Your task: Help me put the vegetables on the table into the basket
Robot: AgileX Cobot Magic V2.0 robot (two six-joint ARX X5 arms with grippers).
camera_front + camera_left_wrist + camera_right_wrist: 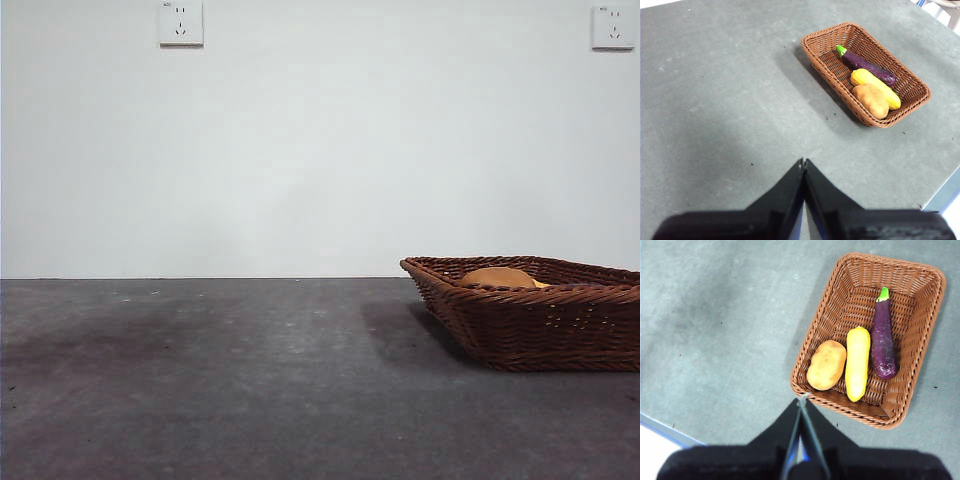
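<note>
Above the table (pixel 715 100), we see the left gripper (pixel 803 162) held well away from the basket (pixel 840 300), jaws pressed together on nothing, while the right gripper (pixel 803 399) hovers well above the basket's near side, its jaws likewise closed and empty. Inside the basket we count three vegetables side by side: one potato (pixel 826 365), one corn cob (pixel 858 362) beside it, and one eggplant (pixel 883 342) past the cob.

Bare lab-like room, plain white wall (pixel 320 150), two wall sockets (pixel 181 22), grey table (pixel 200 380)

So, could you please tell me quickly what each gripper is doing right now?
Left gripper: shut, holding nothing, above the table.
Right gripper: shut, empty, near the basket.
</note>
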